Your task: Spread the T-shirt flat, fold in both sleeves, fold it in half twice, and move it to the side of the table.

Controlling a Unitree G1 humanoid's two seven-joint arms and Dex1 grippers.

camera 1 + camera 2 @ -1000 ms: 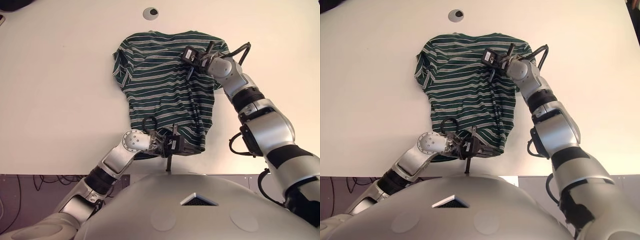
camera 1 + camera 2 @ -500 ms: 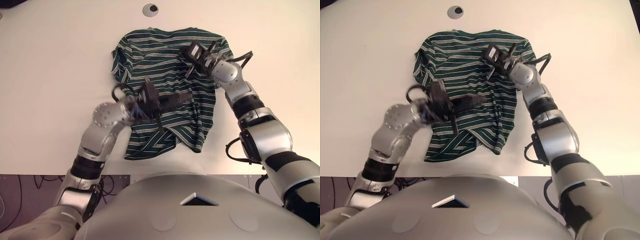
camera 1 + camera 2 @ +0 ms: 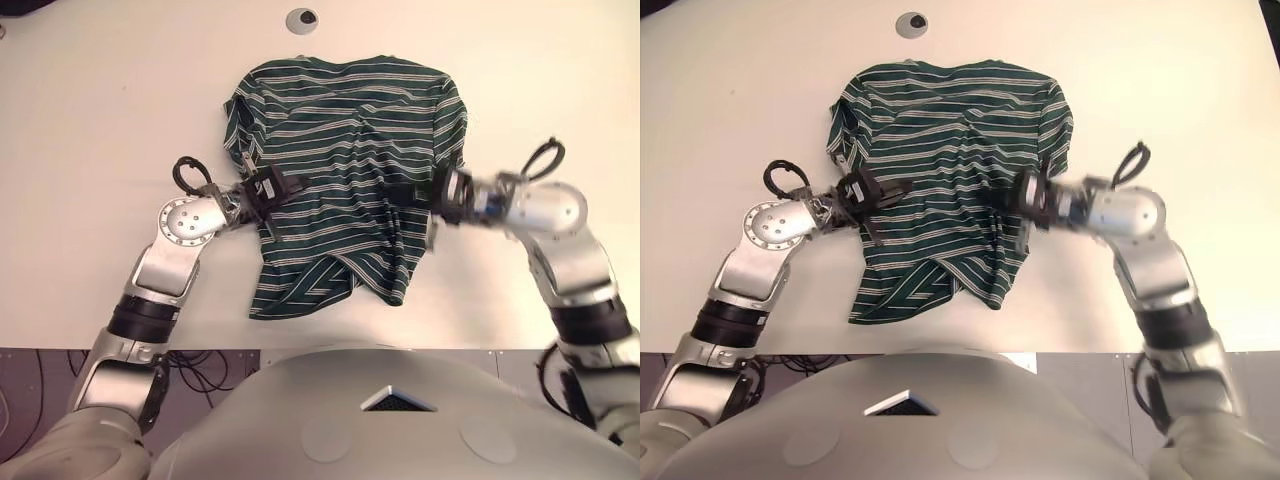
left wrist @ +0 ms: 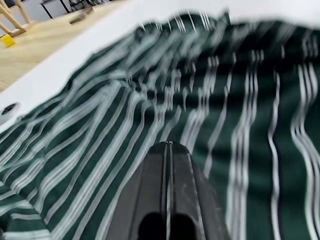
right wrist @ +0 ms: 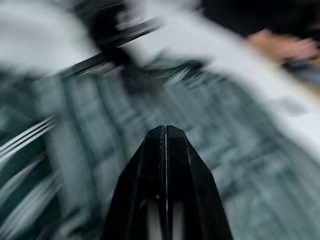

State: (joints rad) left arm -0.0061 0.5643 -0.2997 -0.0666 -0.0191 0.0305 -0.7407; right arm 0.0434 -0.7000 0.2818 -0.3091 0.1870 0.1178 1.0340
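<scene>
clearly both the left gripper (image 3: 290, 184) and right gripper (image 3: 400, 192) have fingers pressed together (no cloth pinched), with the striped t-shirt (image 3: 340, 130) lying between them; sweeping shut fingers could drag its rumpled hem (image 3: 330, 283) into worse bunching.

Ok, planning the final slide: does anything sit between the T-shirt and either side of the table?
Nothing but my arms stands between the T-shirt and either side of the table; the round cable hole lies beyond its far edge.
</scene>
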